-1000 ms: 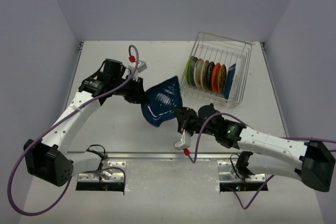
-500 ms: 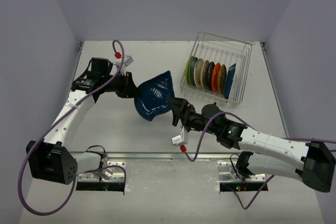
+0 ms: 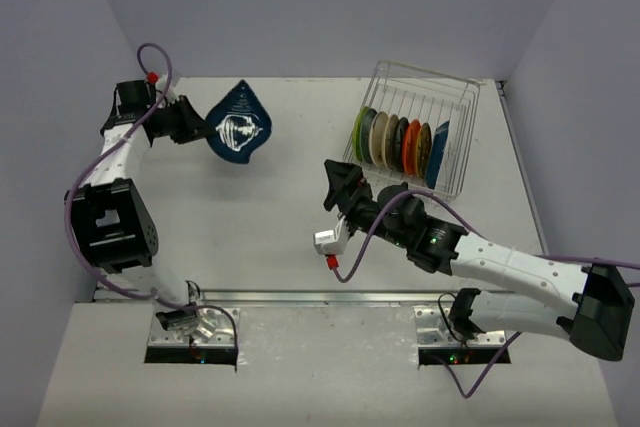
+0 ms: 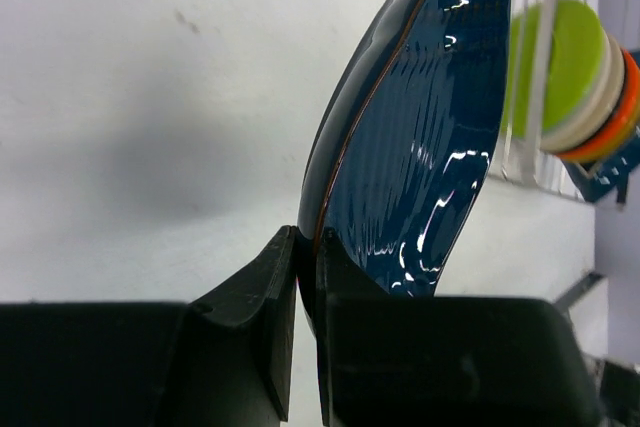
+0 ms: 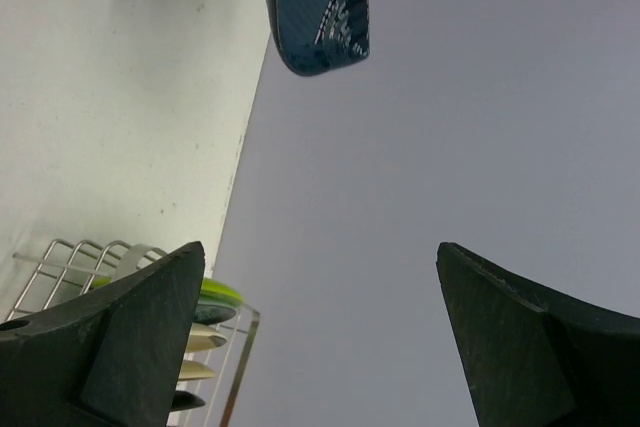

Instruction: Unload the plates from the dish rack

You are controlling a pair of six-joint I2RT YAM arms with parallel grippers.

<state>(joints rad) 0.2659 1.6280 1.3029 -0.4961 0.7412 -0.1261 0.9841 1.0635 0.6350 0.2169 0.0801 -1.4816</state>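
Looking down, left gripper (image 3: 203, 129): clamped on the rim of the blue plate (image 3: 240, 127), over the far left of the table (image 3: 260, 232).
Top view, blue plate: teardrop outline, pale pattern facing the camera, well apart from the rack (image 3: 430, 74).
Top view, rack: far right of the table; the plates (image 3: 398, 143) stand on edge in a row inside it, the green plate (image 3: 359, 134) at the left end, then cream, black, orange, brownish, and a blue one at the right end.
Top view, right gripper (image 3: 330, 185): near the rack's near left corner, fingers spread, nothing between them.
Left wrist, left gripper (image 4: 307, 277): both fingers pressed onto the edge of the blue plate (image 4: 420, 127), which is held tilted; contact with the table cannot be told.
Left wrist, rack (image 4: 540, 67): at the right, green plate (image 4: 570, 47) foremost in the row.
Right wrist, right gripper (image 5: 320, 252): fingers wide apart, empty.
Right wrist, blue plate (image 5: 320, 7): at the top edge, well apart from the gripper.
Right wrist, rack (image 5: 60, 252): lower left, beside one finger, green plate (image 5: 220, 295) showing in it.
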